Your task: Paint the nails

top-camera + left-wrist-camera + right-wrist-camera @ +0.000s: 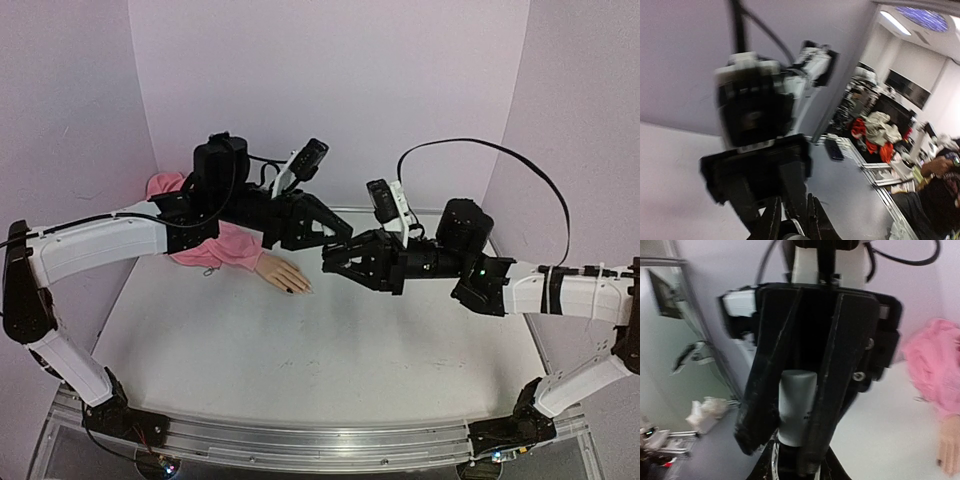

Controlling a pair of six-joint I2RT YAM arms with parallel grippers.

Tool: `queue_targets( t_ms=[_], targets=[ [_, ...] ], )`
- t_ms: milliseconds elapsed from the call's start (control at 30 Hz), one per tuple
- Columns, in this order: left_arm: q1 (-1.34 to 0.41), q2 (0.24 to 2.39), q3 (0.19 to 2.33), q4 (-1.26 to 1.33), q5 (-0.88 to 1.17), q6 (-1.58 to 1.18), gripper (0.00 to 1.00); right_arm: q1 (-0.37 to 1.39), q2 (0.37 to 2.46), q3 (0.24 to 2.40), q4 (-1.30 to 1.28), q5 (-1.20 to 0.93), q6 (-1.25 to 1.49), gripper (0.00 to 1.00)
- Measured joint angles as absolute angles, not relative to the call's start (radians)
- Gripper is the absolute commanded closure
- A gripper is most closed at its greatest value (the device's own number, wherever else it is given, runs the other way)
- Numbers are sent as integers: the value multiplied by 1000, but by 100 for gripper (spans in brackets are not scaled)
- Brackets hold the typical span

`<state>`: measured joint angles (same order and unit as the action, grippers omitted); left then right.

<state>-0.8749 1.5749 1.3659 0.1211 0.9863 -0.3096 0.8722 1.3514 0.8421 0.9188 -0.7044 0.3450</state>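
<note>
arms (100, 245) (565, 290) 2 — grippers (346, 236) (327, 259) 2 | mannequin hand (282, 274) 1 | pink sleeve (228, 246) 1 | grey cylinder (796, 405) 1

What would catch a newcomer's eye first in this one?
The two arms meet nose to nose in mid-air above the table, the left gripper and right gripper almost tip to tip. The right wrist view shows a grey cylinder clamped in the left gripper. Just left of them the mannequin hand in its pink sleeve lies flat on the table, one fingertip showing a dark nail.
</note>
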Motion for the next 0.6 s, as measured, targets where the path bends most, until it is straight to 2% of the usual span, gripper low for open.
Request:
queue_targets(
  t_ms=[100,200,233,333,400,500,600],
  targets=[
    [-932,1540,1365,216,1111,-255,100,906,1345,832,1099,-904,492,100],
    [-978,1537,1371,274,1161,-228,98,931,1325,821,1149,-960,548,100],
    [-981,1538,1371,281,1160,-227,89,930,1322,820,1147,-961,549,100],
    [-970,1539,1360,285,1145,-238,52,927,1308,820,1082,-923,495,100],
    [-934,1530,1322,290,1130,-257,34,926,1278,820,1012,-878,425,100],
    [-851,1504,1245,276,1076,-306,22,924,1228,821,912,-754,326,100],
    [-758,1478,1172,261,1000,-381,16,925,1219,847,801,-595,242,100]
  ],
)
